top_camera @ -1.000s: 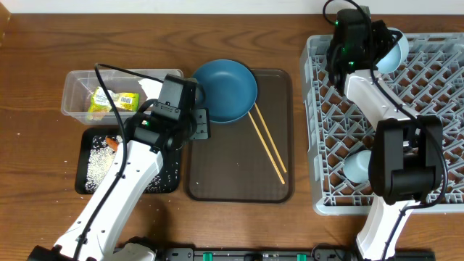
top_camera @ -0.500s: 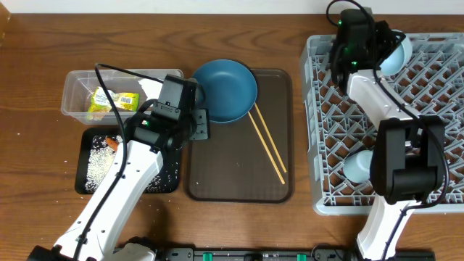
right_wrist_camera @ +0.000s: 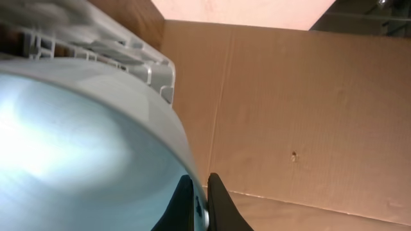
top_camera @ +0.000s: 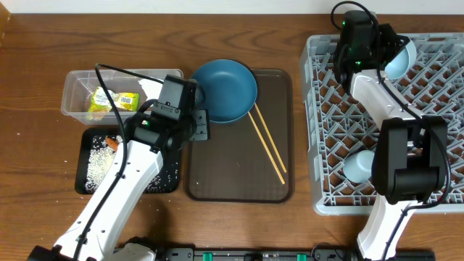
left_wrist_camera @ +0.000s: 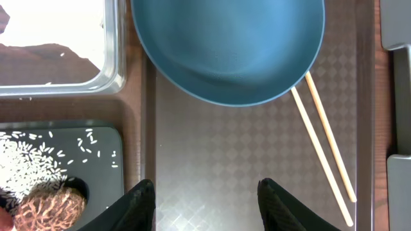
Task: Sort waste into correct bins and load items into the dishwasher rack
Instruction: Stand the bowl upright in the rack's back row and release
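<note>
Bowl (top_camera: 401, 59), pinched in right claw (right_wrist_camera: 200, 194), near rack's (top_camera: 435, 90) far edge.

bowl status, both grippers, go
Right gripper shut on pale bowl rim, over rack far edge. Left gripper open, empty, above brown tray near blue plate. No obstruction seen.

You see a smooth, faintly glossy blue plate (left_wrist_camera: 231, 45) on a brown tray (left_wrist_camera: 212, 167) with a diamond-embossed sheen, pale bare-wood chopsticks (left_wrist_camera: 318, 142) at right, and a clear plastic tub (left_wrist_camera: 114, 45) upper left. The right wrist view's pale bowl (right_wrist_camera: 77, 147) shines glossy.
</note>
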`<state>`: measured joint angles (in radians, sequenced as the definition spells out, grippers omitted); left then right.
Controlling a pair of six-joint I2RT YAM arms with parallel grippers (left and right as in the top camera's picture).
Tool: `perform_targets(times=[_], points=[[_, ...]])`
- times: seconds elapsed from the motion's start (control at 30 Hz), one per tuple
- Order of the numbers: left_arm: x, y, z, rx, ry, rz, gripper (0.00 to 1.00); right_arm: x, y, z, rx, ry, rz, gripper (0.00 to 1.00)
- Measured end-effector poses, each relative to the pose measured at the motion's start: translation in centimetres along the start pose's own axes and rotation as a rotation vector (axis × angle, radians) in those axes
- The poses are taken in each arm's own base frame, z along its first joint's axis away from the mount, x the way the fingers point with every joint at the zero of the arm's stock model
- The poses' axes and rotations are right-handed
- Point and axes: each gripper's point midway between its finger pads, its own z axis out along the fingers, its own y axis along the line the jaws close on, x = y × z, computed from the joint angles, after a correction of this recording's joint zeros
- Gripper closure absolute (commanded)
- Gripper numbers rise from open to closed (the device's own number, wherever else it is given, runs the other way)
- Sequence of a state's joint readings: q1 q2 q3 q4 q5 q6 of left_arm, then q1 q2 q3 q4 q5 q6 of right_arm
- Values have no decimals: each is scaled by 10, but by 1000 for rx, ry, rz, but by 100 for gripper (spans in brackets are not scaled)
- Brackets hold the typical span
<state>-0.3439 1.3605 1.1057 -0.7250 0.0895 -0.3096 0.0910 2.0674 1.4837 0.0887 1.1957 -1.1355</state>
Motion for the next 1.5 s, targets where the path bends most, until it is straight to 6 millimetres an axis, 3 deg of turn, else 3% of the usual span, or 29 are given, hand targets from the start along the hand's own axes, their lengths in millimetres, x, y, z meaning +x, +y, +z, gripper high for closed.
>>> perform_targets(times=[0.3, 0.63, 1.13, 1.2, 1.23, 1.37, 1.4, 1.5], points=[[1, 0, 0, -2, 4, 0, 47, 3, 3, -6, -1, 19, -12, 99], [1, 0, 0, -2, 4, 0, 47, -11, 13, -32, -11, -28, -56, 99], [1, 0, 0, -2, 4, 0, 47, -6, 37, -65, -37, -18, -77, 98], [1, 0, 0, -2, 4, 0, 47, -7, 40, -70, -40, -25, -68, 94], [1, 1, 0, -2, 4, 0, 47, -8, 42, -74, -43, -31, -65, 85], [1, 1, 0, -2, 4, 0, 47, -13, 51, -94, -57, -69, -64, 35], [1, 1, 0, -2, 4, 0, 47, -15, 53, -99, -60, -80, -64, 28], [1, 1, 0, -2, 5, 0, 47, -19, 58, -112, -66, -104, -54, 24]])
